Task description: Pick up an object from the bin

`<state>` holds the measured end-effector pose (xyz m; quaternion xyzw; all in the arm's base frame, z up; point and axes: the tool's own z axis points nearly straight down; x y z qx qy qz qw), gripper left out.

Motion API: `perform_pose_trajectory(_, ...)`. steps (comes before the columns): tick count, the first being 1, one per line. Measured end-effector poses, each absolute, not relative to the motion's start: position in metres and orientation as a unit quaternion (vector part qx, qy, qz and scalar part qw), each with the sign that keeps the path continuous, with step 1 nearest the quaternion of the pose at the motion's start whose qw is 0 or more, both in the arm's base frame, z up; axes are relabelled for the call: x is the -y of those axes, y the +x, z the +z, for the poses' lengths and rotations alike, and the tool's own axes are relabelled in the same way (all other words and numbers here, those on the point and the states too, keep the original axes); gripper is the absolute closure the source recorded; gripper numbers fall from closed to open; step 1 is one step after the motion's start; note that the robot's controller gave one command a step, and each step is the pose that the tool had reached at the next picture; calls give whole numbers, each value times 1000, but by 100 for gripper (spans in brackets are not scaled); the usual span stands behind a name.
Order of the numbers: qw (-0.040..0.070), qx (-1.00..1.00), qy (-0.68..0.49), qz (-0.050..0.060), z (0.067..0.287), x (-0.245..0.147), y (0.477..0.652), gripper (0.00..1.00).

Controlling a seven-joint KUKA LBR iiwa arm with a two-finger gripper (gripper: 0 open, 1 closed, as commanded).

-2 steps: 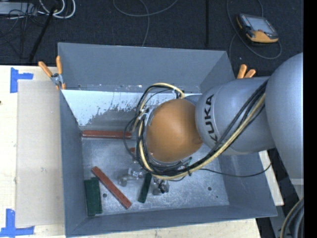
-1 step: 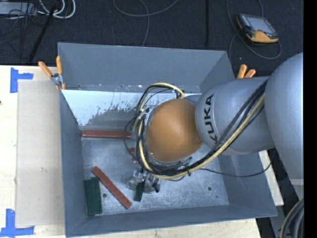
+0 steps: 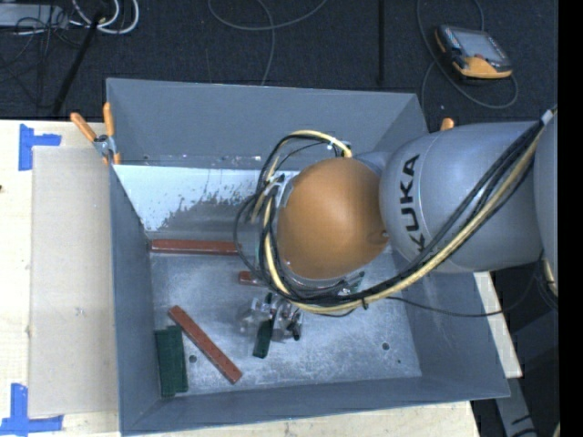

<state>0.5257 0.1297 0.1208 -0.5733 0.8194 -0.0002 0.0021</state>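
Down at the middle of the bin [image 3: 127,289], the pincer [image 3: 273,328] pinches a small dark green piece [image 3: 262,342] by its top end; grasp looks made, lifting out remains, brown stick [image 3: 205,344] nearby

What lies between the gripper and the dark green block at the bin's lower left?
In the camera view, a reddish-brown stick lies aslant between the gripper and the green block.

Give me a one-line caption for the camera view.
Gripper low in the bin by a small dark green piece; brown stick and green block lie nearby.
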Motion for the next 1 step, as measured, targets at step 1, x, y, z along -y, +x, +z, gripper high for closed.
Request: perform_pose_trajectory(1, 1, -822, -570, 0, 129, -130, 526, 100)
